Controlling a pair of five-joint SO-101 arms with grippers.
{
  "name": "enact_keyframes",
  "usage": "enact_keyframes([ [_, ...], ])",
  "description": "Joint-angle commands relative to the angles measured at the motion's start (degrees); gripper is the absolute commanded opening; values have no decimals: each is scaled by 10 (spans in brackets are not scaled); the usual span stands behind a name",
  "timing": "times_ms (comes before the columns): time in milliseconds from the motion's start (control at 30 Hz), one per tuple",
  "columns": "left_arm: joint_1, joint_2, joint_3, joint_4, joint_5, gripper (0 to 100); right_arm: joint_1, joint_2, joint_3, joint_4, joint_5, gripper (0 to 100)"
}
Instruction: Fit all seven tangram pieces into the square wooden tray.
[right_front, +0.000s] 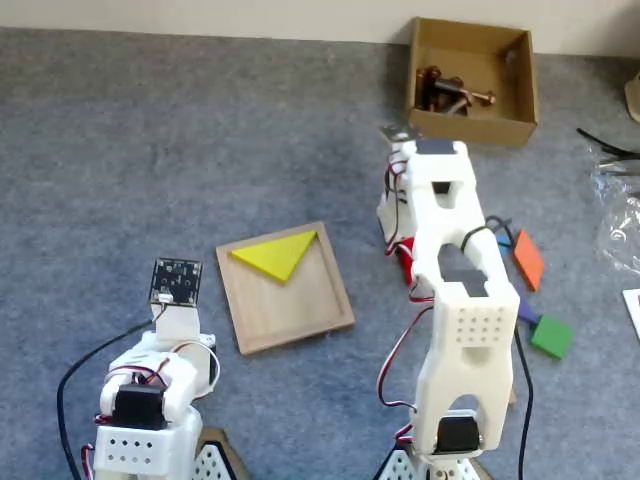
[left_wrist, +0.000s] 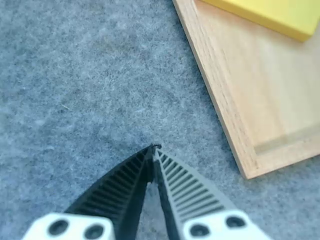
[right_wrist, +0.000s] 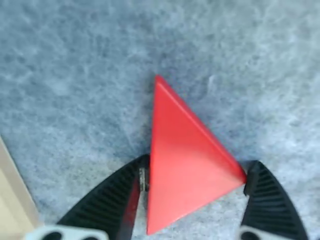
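One of the seven pieces sits in the tray so far, so the task looks barely begun.

At the near left, the left claw (left_wrist: 153, 150) hangs over the grey counter (right_front: 100, 150) with its fingers pressed together and nothing between them, just left of the square wooden tray (right_front: 335, 300). The yellow triangle (right_front: 277, 254) lies flat inside the tray, along its far side. The other wooden floor of the tray is bare.

Right of the tray, the right claw (right_wrist: 196, 167) is down over the red triangle (right_wrist: 185, 150), which lies flat on the counter. Its fingers are apart, one at each side of the piece and close against its edges. Whether they are pressing on it yet cannot be told.

Farther right, past that arm, loose pieces lie on the counter: an orange piece (right_front: 528, 260), a green square (right_front: 551, 337), and slivers of blue (right_front: 503, 237) and purple (right_front: 527, 313) partly hidden by the arm. A seventh piece cannot be made out.

At the back stands a cardboard box (right_front: 515, 100).
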Motion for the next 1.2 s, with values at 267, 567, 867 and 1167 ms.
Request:
enact_keyframes([
  [267,8,-4,11,-1,4,5,-9,-44,-4,0,-26,263],
  [567,8,-4,11,-1,4,5,-9,-42,-3,0,-27,263],
  [867,8,-4,11,-1,4,5,-15,-6,-9,6,-24,263],
  [1167,8,-4,11,-1,4,5,-30,-11,-10,58,-23,263],
])
